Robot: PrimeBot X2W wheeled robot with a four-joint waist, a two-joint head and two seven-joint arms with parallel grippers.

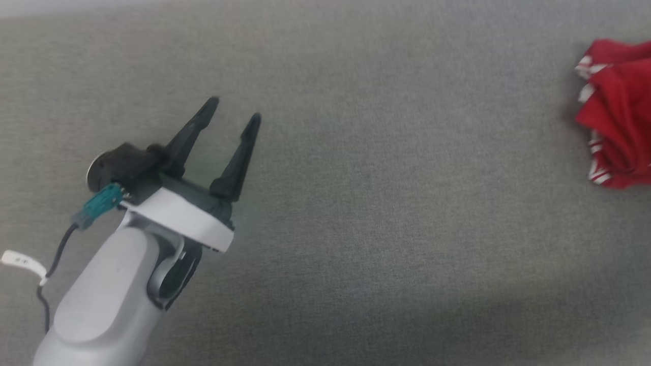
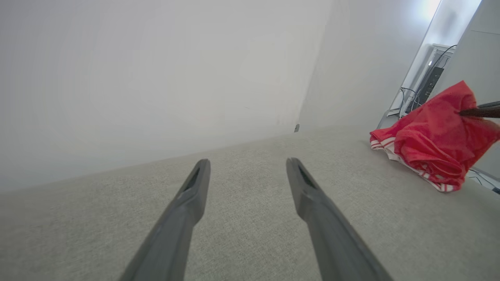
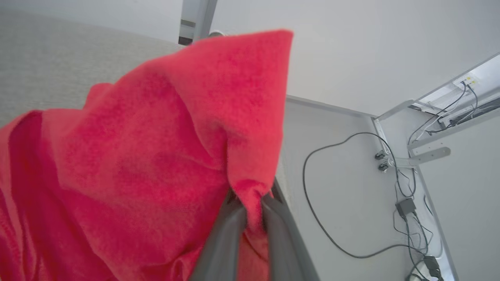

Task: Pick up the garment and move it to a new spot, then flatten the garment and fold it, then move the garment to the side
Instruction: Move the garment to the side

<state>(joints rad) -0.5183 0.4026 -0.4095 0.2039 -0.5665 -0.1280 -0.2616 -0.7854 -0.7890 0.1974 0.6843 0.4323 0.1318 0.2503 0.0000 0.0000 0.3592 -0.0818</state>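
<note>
The red garment (image 1: 618, 112) is bunched at the right edge of the head view, its white-and-red striped trim showing on its left side. In the right wrist view my right gripper (image 3: 254, 208) is shut on a peak of the garment (image 3: 156, 156), with red fabric pinched between the two dark fingers. The left wrist view shows the garment (image 2: 433, 144) pulled up into a point by a dark fingertip (image 2: 482, 112) of the right gripper. My left gripper (image 1: 235, 109) hovers open and empty over the grey surface, far to the left of the garment; its fingers (image 2: 195, 187) are spread apart.
The grey fabric-covered surface (image 1: 381, 203) stretches between the left gripper and the garment. Beyond its far edge stand white walls (image 2: 156, 78). Past the surface's right edge lie cables (image 3: 332, 203) and power adapters on the floor beside a metal frame (image 3: 425, 156).
</note>
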